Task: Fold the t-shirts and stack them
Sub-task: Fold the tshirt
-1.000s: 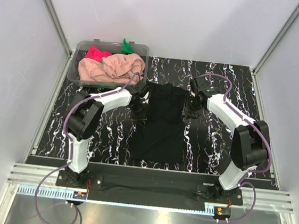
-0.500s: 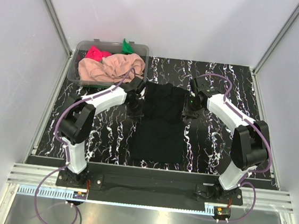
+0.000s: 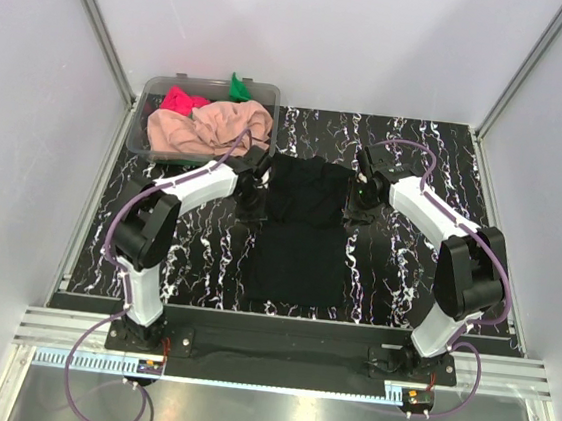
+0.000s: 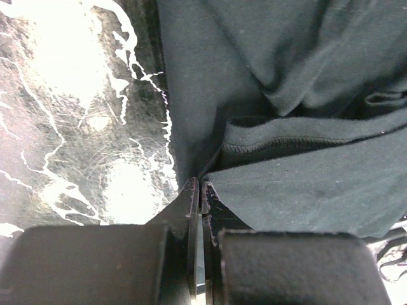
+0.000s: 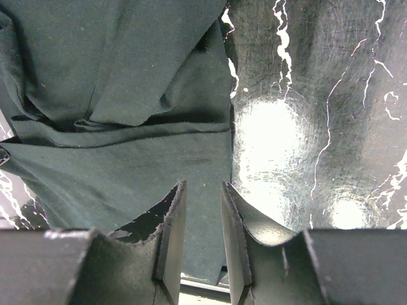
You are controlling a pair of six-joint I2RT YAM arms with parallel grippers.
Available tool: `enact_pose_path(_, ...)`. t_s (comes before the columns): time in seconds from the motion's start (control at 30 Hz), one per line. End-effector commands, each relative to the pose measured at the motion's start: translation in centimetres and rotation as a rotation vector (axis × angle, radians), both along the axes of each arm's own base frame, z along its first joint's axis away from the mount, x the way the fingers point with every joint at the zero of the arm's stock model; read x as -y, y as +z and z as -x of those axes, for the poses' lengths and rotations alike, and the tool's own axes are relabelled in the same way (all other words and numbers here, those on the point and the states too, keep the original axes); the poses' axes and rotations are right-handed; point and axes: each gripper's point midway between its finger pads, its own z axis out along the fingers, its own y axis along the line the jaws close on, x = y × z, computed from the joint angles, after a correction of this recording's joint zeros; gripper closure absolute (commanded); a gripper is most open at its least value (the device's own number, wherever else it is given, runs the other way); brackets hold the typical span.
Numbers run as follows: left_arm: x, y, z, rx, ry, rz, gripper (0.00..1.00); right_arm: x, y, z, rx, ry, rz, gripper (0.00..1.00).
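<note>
The large black t-shirt [image 3: 297,252] lies on the marbled table [image 3: 405,274], its upper part doubled over in a wrinkled band. My left gripper [image 3: 253,186] is at that band's left edge. In the left wrist view the left gripper [image 4: 201,184] is shut, and the black t-shirt [image 4: 305,184] has its hem and folds running into the tips. My right gripper [image 3: 355,203] is at the right edge. The right wrist view shows the right gripper [image 5: 203,185] open, jaws straddling the flat edge of the black t-shirt [image 5: 114,82].
A clear plastic tub [image 3: 214,84] stands at the back left. It holds the peach-pink t-shirt [image 3: 209,128], the pink-red t-shirt [image 3: 180,99] and the green t-shirt [image 3: 239,87]. White walls and metal posts close in both sides.
My left gripper has moved left and back from over the shirt to its edge. The upper left of the black t-shirt has spread wider. The right arm has held still.
</note>
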Motion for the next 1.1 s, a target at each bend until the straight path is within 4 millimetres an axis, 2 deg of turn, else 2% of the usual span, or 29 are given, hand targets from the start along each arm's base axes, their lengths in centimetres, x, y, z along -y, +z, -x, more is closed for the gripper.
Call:
enact_pose_path(0.0,-0.7,-0.6,-0.9,0.014,0.008,-0.032,1.00,-0.3,1.8,-0.5,0.037,0.006,-0.023,0.65)
enact_pose_path(0.07,-0.8,-0.9,-0.9,0.008,0.010,-0.039,0.89,-0.4,1.7,-0.6,0.036,0.009,-0.025,0.64)
enact_pose_path(0.13,-0.7,-0.9,-1.1,0.008,0.010,-0.029,0.66,-0.4,1.8,-0.6,0.035,0.005,-0.023,0.63)
enact_pose_path(0.2,-0.7,-0.9,-1.2,0.015,0.013,-0.037,0.57,-0.2,1.9,-0.5,0.037,-0.001,-0.015,0.62)
enact_pose_path(0.3,-0.9,0.0,-1.9,0.045,0.029,-0.035,0.56,0.3,2.5,-0.6,0.059,-0.013,0.004,0.62)
enact_pose_path(0.4,-0.6,2.3,-2.9,0.088,0.041,-0.002,0.56,0.4,4.8,-1.2,0.117,-0.006,-0.003,0.62)
enact_pose_path(0.43,-0.2,4.0,-3.6,0.131,0.042,0.022,0.56,0.2,5.1,-1.2,0.122,0.001,-0.008,0.62)
enact_pose_path(0.47,0.0,4.6,-3.8,0.141,0.041,0.036,0.56,0.1,5.1,-1.4,0.124,0.005,-0.012,0.62)
enact_pose_path(0.53,0.8,5.8,-4.4,0.163,0.033,0.070,0.56,0.1,5.2,-2.3,0.138,-0.001,0.003,0.68)
enact_pose_path(0.63,2.3,8.2,-7.1,0.231,0.030,0.115,0.57,-0.9,5.6,-5.8,0.216,0.029,0.002,0.67)
enact_pose_path(0.67,3.1,9.5,-8.8,0.257,0.031,0.134,0.57,-1.0,5.4,-6.6,0.203,0.035,0.018,0.67)
enact_pose_path(0.7,3.5,10.0,-9.5,0.261,0.030,0.147,0.57,-1.7,5.8,-9.0,0.209,0.030,0.013,0.67)
enact_pose_path(0.73,3.7,10.2,-10.2,0.261,0.032,0.157,0.57,-1.7,6.0,-10.0,0.200,0.020,-0.004,0.66)
enact_pose_path(0.77,3.8,10.5,-10.8,0.254,0.040,0.168,0.57,-2.5,6.2,-10.5,0.180,0.036,-0.060,0.66)
enact_pose_path(0.8,4.3,10.6,-11.8,0.257,0.044,0.177,0.57,-3.4,6.3,-12.0,0.185,0.032,-0.092,0.66)
enact_pose_path(0.9,4.7,10.8,-13.5,0.254,0.061,0.206,0.56,-5.2,6.7,-13.7,0.168,0.044,-0.160,0.65)
enact_pose_path(1.07,5.1,9.3,-14.3,0.203,0.066,0.227,0.56,-5.7,5.0,-14.4,0.097,0.066,-0.141,0.65)
